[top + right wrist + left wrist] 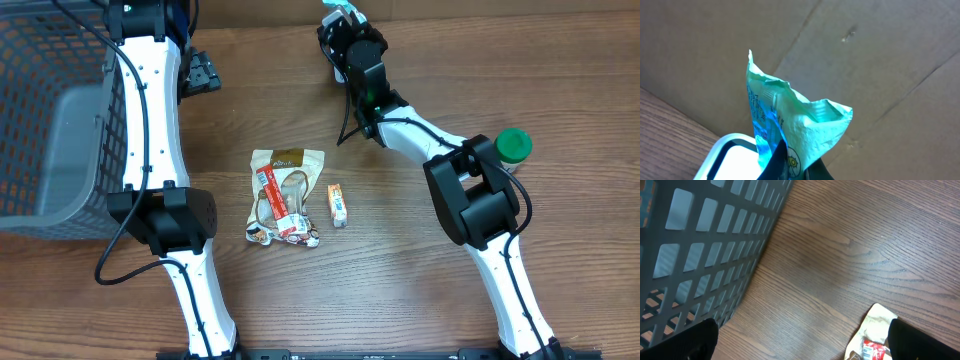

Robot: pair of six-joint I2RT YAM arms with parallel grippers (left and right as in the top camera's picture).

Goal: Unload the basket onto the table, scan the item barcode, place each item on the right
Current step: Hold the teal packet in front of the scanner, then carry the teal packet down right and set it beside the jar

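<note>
**Overhead:** the right gripper (337,24), at twelve o'clock on the brown wood-grain table (400,280), is clamped on a crinkled teal plastic packet (342,11). The left gripper (202,72) stands spread wide at ten o'clock beside a grey plastic lattice basket (50,130), and a beige foil pouch (285,195) lies at centre. **Left wrist:** the black fingertips (700,340) sit far apart, with the basket at nine o'clock and the pouch at five. **Right wrist:** the jaws pinch the packet's lower edge, and its top points to twelve o'clock against brown cardboard (880,50).
</note>
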